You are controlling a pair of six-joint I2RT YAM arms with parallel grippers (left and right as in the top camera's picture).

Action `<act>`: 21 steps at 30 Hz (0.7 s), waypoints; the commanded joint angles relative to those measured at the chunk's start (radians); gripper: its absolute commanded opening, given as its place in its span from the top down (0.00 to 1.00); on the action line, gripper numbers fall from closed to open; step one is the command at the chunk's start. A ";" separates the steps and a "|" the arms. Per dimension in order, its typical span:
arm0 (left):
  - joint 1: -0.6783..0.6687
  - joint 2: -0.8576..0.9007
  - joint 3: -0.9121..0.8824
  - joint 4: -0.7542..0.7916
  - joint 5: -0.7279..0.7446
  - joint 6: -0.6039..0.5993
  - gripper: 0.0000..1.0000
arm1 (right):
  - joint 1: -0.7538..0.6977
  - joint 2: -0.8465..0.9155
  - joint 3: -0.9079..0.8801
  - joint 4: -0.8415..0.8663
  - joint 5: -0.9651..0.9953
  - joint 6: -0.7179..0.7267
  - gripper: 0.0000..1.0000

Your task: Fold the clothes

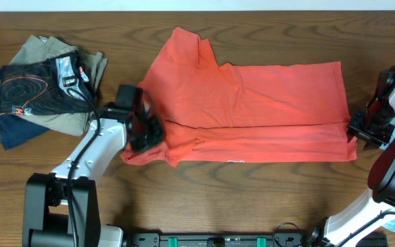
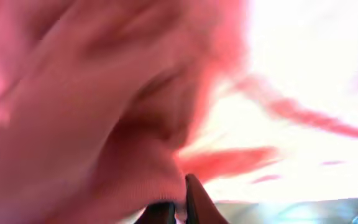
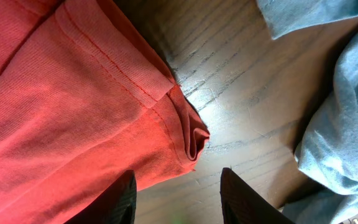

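The coral-red T-shirt [image 1: 252,110] lies spread across the middle of the table, its lower part folded up lengthwise. My left gripper [image 1: 145,130] is at the shirt's left end, shut on the red cloth, which fills the blurred left wrist view [image 2: 104,106]. My right gripper [image 1: 359,132] is open at the shirt's right hem corner [image 3: 191,140], its fingers just clear of the cloth. Light-blue cloth [image 3: 347,137] lies at the right edge of the right wrist view.
A stack of folded garments [image 1: 43,86], olive, navy and a black printed one, sits at the back left. Bare wooden tabletop [image 1: 238,199] runs along the front. A dark rail [image 1: 218,240] lines the front edge.
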 commanded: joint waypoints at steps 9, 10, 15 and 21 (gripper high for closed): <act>0.027 -0.015 0.126 0.343 -0.055 -0.027 0.38 | -0.018 -0.016 0.014 -0.002 -0.002 -0.007 0.41; 0.027 -0.014 0.126 0.303 -0.055 -0.027 0.39 | -0.018 -0.016 0.014 -0.002 0.000 -0.007 0.41; 0.027 -0.011 0.122 0.130 -0.114 0.008 0.38 | -0.024 -0.016 0.014 0.022 -0.001 -0.007 0.41; 0.027 -0.011 0.121 -0.007 -0.230 0.076 0.39 | -0.057 -0.016 0.021 0.081 -0.050 -0.003 0.40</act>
